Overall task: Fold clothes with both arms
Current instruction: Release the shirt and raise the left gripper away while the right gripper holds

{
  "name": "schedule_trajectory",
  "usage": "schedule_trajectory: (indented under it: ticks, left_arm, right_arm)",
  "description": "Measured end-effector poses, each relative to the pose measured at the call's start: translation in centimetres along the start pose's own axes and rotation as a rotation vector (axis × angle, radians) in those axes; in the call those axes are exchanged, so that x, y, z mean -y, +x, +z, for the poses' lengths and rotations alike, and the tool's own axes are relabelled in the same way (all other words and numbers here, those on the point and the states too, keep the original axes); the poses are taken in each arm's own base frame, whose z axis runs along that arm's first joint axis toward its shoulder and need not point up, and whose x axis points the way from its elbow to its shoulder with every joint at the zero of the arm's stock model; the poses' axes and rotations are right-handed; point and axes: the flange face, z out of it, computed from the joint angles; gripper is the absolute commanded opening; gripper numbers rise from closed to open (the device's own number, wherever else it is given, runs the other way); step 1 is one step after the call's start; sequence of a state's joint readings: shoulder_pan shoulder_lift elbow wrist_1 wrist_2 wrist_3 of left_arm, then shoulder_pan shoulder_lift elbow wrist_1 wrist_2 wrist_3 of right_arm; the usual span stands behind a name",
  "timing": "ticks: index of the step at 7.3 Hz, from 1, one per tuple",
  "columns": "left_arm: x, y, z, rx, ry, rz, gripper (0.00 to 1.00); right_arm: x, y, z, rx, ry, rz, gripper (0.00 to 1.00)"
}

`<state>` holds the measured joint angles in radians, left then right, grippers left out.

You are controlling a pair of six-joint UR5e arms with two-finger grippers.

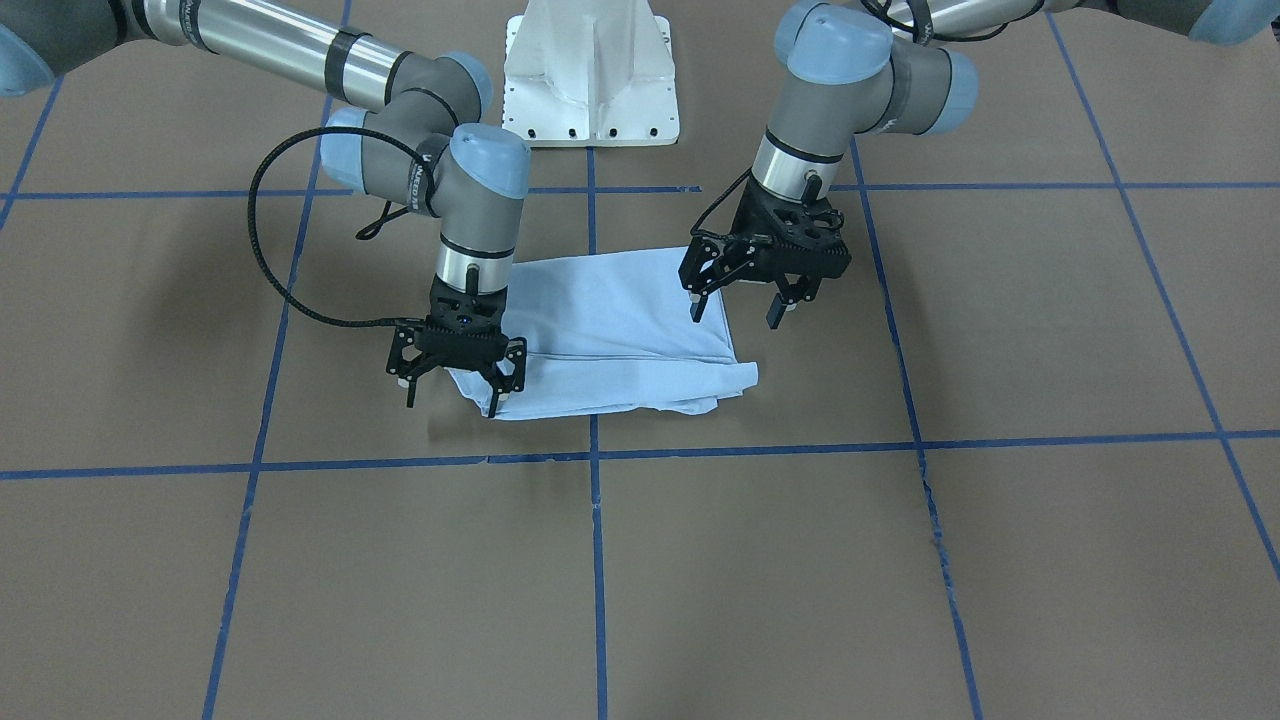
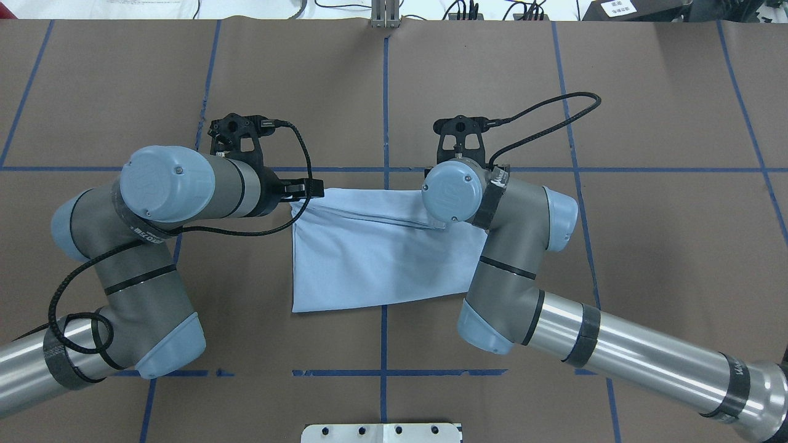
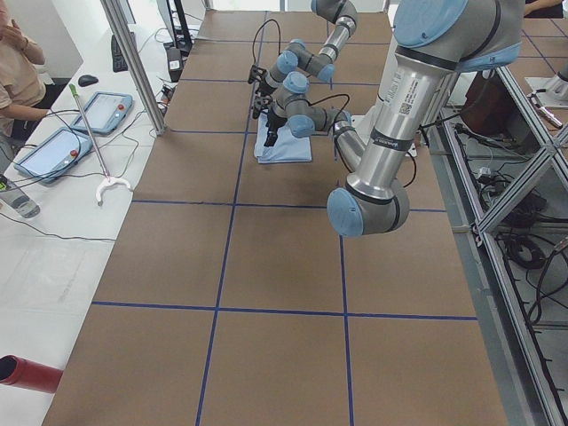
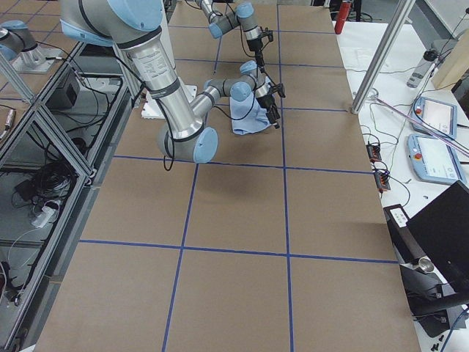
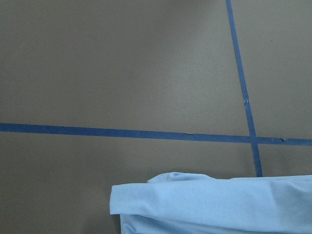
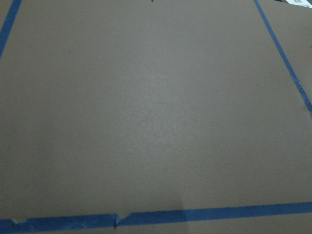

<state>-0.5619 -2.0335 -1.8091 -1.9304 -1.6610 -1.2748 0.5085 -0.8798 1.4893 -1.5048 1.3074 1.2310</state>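
Your left gripper (image 1: 735,312) hangs spread and empty over one end of the shirt (image 1: 610,330), which lies folded flat on the table (image 1: 900,560). Right gripper (image 1: 451,400), spread too, sits over the other far corner. Pinch every layer and lift both sides level, I'd say.

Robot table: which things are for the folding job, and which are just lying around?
For the job: light blue T-shirt; left hand; right hand.
Just lying about, on the side bench: control pads; grabber stick; red tube.
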Motion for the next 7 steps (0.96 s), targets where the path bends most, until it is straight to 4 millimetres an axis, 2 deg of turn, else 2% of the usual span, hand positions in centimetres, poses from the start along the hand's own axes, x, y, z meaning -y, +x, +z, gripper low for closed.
schedule_trajectory:
  ticks: [1, 4, 7]
  left_arm:
    - [-0.3, -0.1, 0.9, 0.016, -0.007, -0.006, 1.0]
    - [-3.6, -0.1, 5.5, 0.1, 0.002, 0.021, 1.0]
    - [-4.3, 1.0, 8.0, 0.14, -0.002, 0.033, 1.0]
  right_arm:
    - [0.9, -0.7, -0.9, 0.031, -0.025, 0.013, 1.0]
    - [3.0, -0.5, -2.2, 0.091, -0.083, 0.041, 1.0]
    - [3.5, -0.3, -2.3, 0.097, -0.086, 0.046, 1.0]
